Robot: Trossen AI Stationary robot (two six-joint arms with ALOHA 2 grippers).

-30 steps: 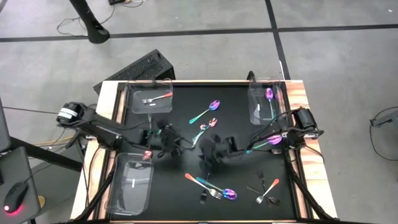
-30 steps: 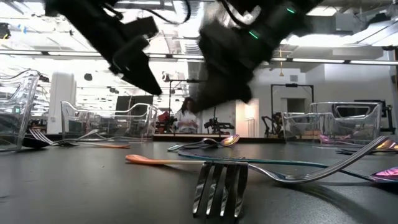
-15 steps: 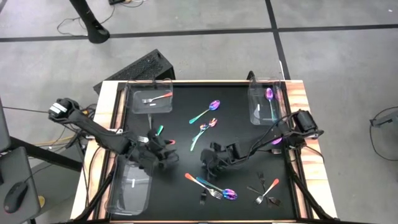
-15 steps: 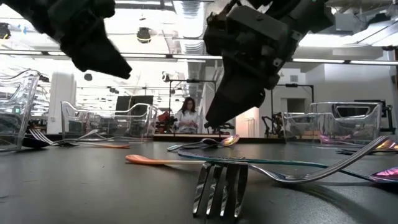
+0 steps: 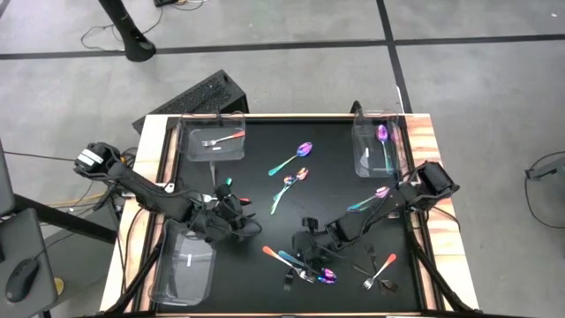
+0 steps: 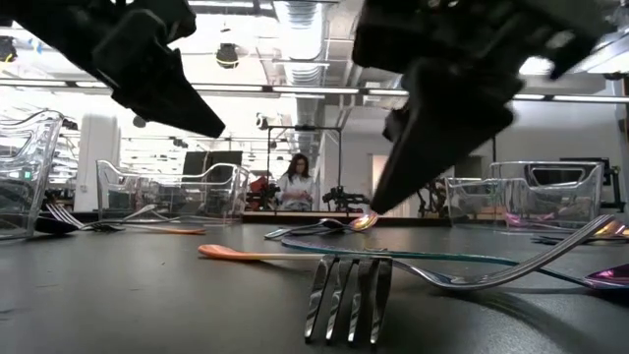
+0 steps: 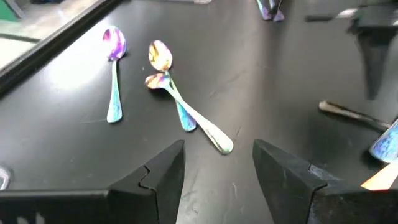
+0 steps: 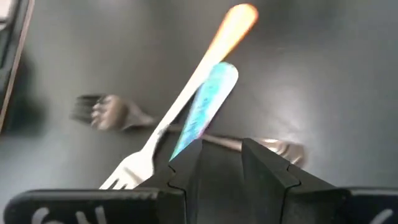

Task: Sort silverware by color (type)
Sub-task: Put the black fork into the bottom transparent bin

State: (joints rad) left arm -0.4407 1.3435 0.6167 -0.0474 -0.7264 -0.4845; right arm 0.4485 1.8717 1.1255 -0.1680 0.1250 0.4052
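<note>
The right end effector [image 5: 311, 248], partly open and empty, hovers directly over the crossed orange-handled fork [image 8: 202, 112] near the desk's front edge.

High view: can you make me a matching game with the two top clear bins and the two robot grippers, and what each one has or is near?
1. top-left clear plastic bin
2. top-right clear plastic bin
3. left gripper
4. right gripper

A. above a crossed orange-tipped fork and teal handle
B. holds a purple-teal spoon
C. holds an orange-handled silver fork
D. open, facing two crossed rainbow spoons

Pairs: 1-C, 2-B, 3-D, 4-A
</note>
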